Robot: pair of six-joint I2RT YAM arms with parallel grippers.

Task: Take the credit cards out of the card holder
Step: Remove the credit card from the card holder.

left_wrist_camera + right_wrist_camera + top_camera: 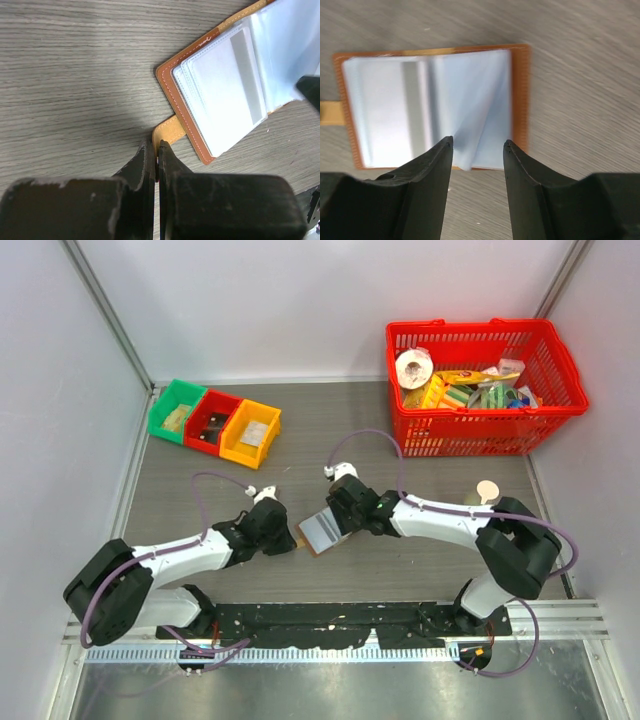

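While the card holder lies open and flat on the grey table, midway between the two arms, both of them are right on it! The left gripper has its fingers pressed together at the holder's left edge, and they look to be pinching the end of its tan tab. On the other side, the right gripper sits low at the holder's edge with its fingers spread. A clear sleeve lifts up off the holder, its corner poking into the gap between them, gripped by neither finger. The credit cards are inside the holder, whitish and stacked behind the clear plastic, one showing a grey stripe.
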